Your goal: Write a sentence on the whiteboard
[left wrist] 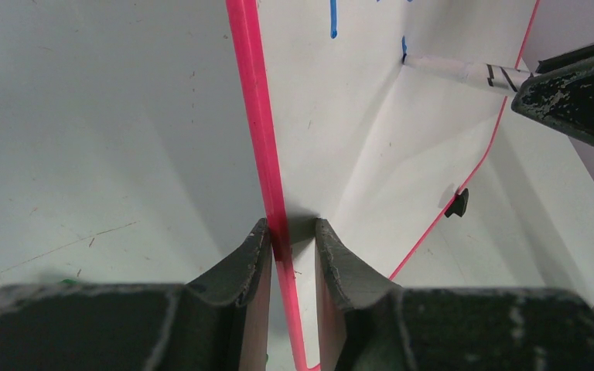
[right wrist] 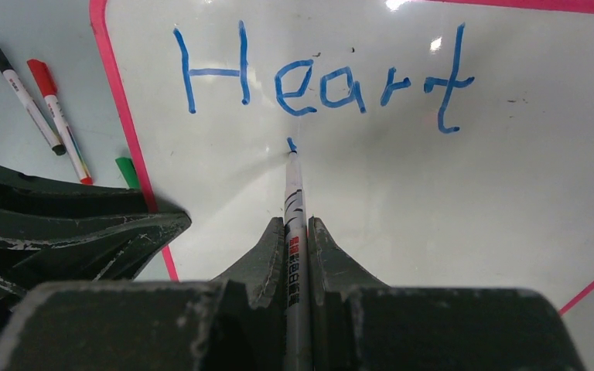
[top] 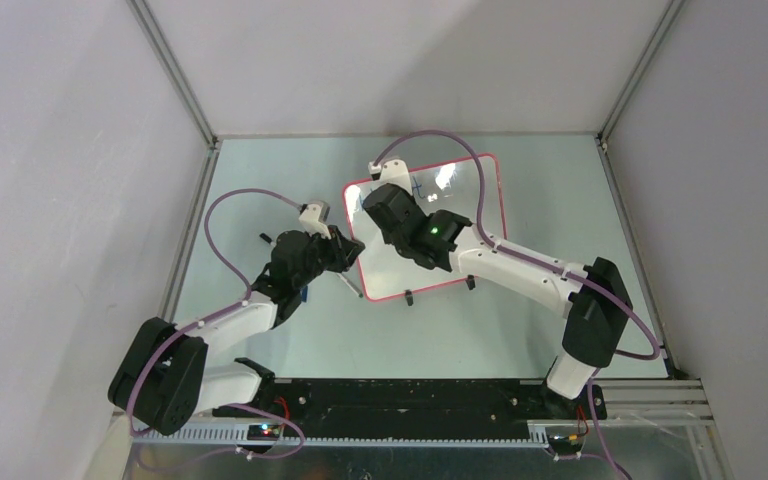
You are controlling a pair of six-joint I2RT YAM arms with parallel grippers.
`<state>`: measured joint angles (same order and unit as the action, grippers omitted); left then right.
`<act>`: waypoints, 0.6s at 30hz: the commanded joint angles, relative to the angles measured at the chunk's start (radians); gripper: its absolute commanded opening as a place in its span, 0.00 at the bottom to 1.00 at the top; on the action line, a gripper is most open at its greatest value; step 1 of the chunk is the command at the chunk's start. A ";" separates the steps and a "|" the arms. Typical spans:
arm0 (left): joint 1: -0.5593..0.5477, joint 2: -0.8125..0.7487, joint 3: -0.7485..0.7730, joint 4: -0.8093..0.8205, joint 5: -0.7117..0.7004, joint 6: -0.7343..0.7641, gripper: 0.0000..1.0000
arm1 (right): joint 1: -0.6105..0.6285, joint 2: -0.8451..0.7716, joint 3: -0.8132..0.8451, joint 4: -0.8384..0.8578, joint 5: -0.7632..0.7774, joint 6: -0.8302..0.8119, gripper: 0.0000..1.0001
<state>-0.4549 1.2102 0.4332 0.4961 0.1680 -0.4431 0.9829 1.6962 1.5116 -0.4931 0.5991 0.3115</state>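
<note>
Right claw (right wrist: 295,224) is pinching a white marker pen (right wrist: 293,182) tight between both fingers. Barrel is pointing straight ahead, tip touching the whiteboard (right wrist: 433,201) just under the blue lettering (right wrist: 321,85). Lettering is reading "Heart", one line only, running along the upper part of the board in the right wrist view. A tiny blue tick is showing right at the pen tip, below the "e".

Left claw (left wrist: 290,232) is clamping the board's red frame (left wrist: 249,93), jaws partly closed, one finger on each side of the left edge, about halfway along it. A black foot (left wrist: 457,204) is sticking out from the board's near edge.

Whiteboard is sitting askew on the grey table (top: 540,190), toward the far middle, between the two arms. Can't tell if it is lying flat or tipped up.

A black-capped marker (right wrist: 22,94) and a red-capped marker (right wrist: 59,117) are lying side by side on the table, just left of the frame and not touching it. A green cap (right wrist: 128,171) is peeking out beside the frame, with the rest hidden behind the left claw's finger.
</note>
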 commanded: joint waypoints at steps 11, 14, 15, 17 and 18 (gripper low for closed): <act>-0.010 -0.017 0.028 -0.014 -0.036 0.052 0.23 | 0.006 -0.007 -0.002 -0.028 0.008 0.024 0.00; -0.010 -0.018 0.028 -0.014 -0.036 0.052 0.23 | 0.008 -0.005 -0.006 -0.034 0.001 0.026 0.00; -0.011 -0.018 0.028 -0.014 -0.036 0.053 0.23 | 0.007 -0.002 -0.007 -0.036 0.000 0.027 0.00; -0.010 -0.018 0.027 -0.014 -0.036 0.052 0.23 | 0.009 -0.002 -0.007 -0.042 -0.003 0.027 0.00; -0.010 -0.019 0.026 -0.015 -0.036 0.053 0.23 | 0.010 -0.001 -0.008 -0.044 -0.003 0.029 0.00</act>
<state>-0.4557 1.2098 0.4332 0.4953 0.1665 -0.4431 0.9859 1.6962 1.5047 -0.5201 0.5968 0.3222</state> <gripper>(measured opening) 0.261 0.140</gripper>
